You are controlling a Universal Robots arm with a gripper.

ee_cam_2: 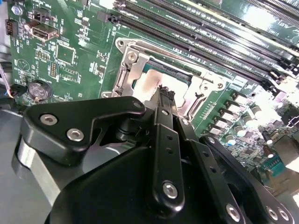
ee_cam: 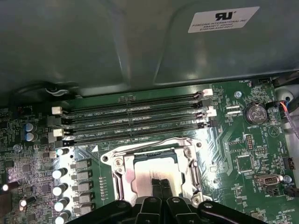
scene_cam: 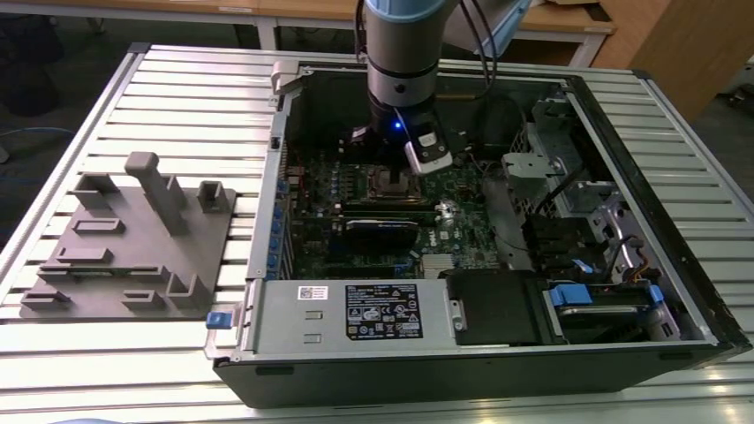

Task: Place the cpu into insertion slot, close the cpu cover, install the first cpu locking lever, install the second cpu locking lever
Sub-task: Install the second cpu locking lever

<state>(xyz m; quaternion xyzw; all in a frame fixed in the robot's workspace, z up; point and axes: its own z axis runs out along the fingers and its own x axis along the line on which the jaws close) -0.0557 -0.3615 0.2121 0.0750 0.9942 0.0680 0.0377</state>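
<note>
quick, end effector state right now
End effector: shut, holding nothing visible, tips down on the cpu in the socket.

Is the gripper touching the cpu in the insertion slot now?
Cannot tell. In the first wrist view the gripper has its tips over the cpu, which lies in the insertion slot, but neither contact nor a gap shows plainly.

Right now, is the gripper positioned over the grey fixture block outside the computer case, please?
No, the gripper hangs inside the case directly over the insertion slot.
</note>
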